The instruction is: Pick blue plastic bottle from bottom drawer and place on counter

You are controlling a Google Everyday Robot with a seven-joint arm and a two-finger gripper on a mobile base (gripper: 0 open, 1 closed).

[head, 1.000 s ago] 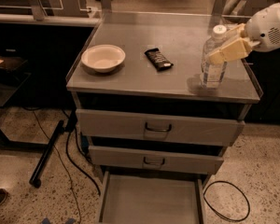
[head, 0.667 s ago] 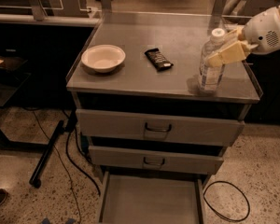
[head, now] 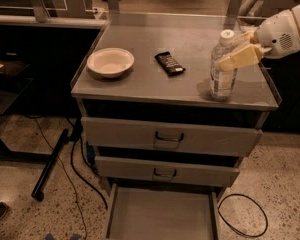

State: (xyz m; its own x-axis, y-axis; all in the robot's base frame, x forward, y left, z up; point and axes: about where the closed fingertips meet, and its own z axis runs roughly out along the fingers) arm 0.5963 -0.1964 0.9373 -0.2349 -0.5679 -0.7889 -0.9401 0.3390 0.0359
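Well to the left of the jaws, a pale bowl [head: 110, 62] sits on the surface [head: 155, 36]. A dark flat packet [head: 170, 63] lies between the bowl and the jaws, apart from both. Neither is near the arm, which reaches in from the right over the raised rim. Below the jaws, two drawers with loop handles [head: 169, 136] are closed. The bottom drawer [head: 160, 214], lower still and to the left, is pulled out. A black cable [head: 242, 216] loops on the floor beside it.

The gripper [head: 226, 49] is at the right front part of the surface, level with the top of the blue plastic bottle [head: 222, 79]. Its jaws are set a bottle's width apart and clamped on the bottle. One pale finger [head: 235, 59] crosses the front of the shoulder, and the other is behind the neck by the white cap. The bottle stands upright with its base on the surface.
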